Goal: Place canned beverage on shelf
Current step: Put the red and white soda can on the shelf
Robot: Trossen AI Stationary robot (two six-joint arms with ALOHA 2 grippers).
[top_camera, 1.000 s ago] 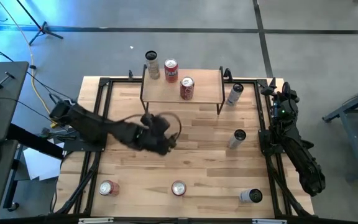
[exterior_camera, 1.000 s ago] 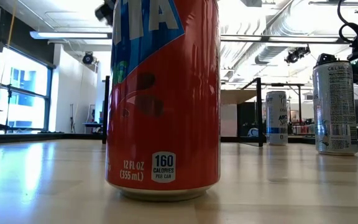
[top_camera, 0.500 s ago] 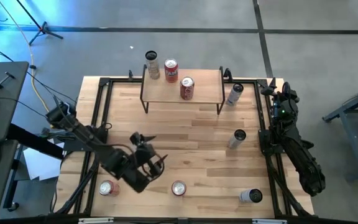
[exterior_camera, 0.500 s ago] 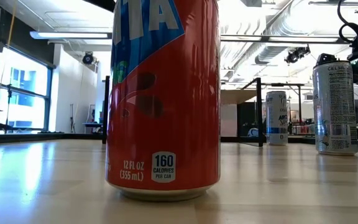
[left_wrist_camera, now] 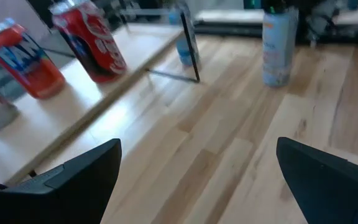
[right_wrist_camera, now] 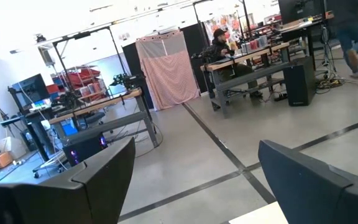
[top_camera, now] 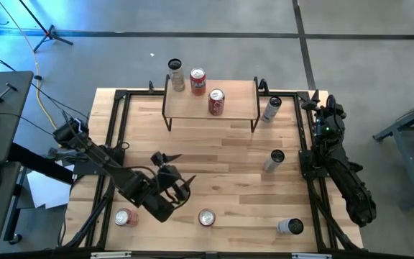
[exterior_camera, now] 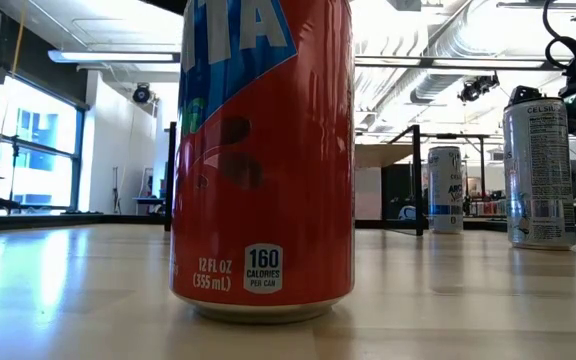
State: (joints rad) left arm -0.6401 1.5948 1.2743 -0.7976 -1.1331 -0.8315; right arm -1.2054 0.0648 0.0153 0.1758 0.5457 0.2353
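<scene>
The shelf point(top_camera: 236, 97) stands at the table's far side on thin black legs. On its wooden top stand a silver can point(top_camera: 175, 74) and two red cans point(top_camera: 198, 81) point(top_camera: 216, 101); the left wrist view shows the shelf point(left_wrist_camera: 73, 106) too. An orange can point(top_camera: 206, 217) stands upright near the front edge and fills the low view point(exterior_camera: 263, 160). A red can point(top_camera: 125, 217) stands at the front left. My left gripper point(top_camera: 174, 173) hangs open and holds nothing above the near-left part of the table, behind those two cans and facing the shelf. My right gripper point(right_wrist_camera: 194, 180) is open at the table's right edge, facing the room.
Three silver cans are on the right half of the table: one beside the shelf's right leg point(top_camera: 271, 109), one mid-right point(top_camera: 274, 160), one standing at the near right point(top_camera: 290, 226). Black rails point(top_camera: 113, 144) frame the table. People are in the room behind point(right_wrist_camera: 225, 43).
My left gripper has swung from the middle of the table, just in front of the shelf, toward the near-left part and turned a little, staying open with nothing in it. It has barely moved in the last half second. No can has moved.
</scene>
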